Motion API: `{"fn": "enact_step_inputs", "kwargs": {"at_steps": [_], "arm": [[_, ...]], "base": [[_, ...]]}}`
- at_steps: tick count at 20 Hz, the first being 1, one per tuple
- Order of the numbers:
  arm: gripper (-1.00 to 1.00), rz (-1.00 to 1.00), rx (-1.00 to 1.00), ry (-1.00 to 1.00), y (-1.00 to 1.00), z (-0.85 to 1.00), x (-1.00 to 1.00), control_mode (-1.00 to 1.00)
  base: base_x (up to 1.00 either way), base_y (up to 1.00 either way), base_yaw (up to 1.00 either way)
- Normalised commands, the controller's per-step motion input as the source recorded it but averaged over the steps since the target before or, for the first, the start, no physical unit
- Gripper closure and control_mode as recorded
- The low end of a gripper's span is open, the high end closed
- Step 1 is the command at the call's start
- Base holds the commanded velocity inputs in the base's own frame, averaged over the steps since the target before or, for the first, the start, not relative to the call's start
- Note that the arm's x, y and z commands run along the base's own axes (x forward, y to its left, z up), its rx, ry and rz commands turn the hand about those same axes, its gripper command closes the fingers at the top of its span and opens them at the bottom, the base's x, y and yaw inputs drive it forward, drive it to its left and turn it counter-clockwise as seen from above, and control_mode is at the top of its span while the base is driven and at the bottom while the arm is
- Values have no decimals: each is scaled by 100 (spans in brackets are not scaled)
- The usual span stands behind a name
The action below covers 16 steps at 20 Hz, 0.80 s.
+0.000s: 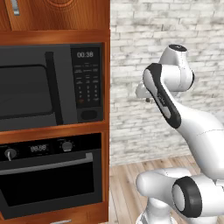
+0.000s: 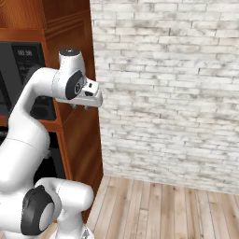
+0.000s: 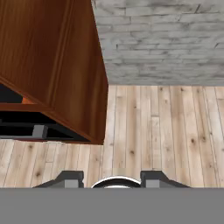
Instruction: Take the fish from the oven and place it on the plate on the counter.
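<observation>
The black oven (image 1: 48, 183) sits in the wooden cabinet column under the microwave. Its glass door with the silver bar handle (image 1: 43, 165) is shut. In the hand view the oven's dark door edge (image 3: 17, 127) lies flush with the cabinet at the left. My gripper (image 2: 79, 108) hangs high beside the cabinet's right corner, level with the microwave and pointing down at the floor. Its fingertips (image 3: 72, 179) stand apart with nothing between them, so the gripper (image 3: 113, 180) is open. The fish is hidden. The plate and the counter are out of view.
The grey-black microwave (image 1: 43, 87) with a keypad fills the niche above the oven. A whitish brick wall (image 2: 163, 93) runs right of the cabinet's wooden side (image 3: 83, 87). Pale wooden floor (image 3: 153, 131) lies below the hand.
</observation>
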Motion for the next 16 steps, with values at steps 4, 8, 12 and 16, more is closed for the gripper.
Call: {"fn": "enact_step_inputs", "kwargs": {"at_steps": [4,8,12,16], "arm": [[-100,4,-17,-7,52,-7,-8,-100],[-100,22,-35,-20,100,-21,-47,-100],[-100,18,-29,-17,100,-22,-33,-100],[-100,17,-29,-15,100,-32,-21,-100]], "base": [[0,0,0],[0,0,0],[0,0,0],[0,0,0]]}}
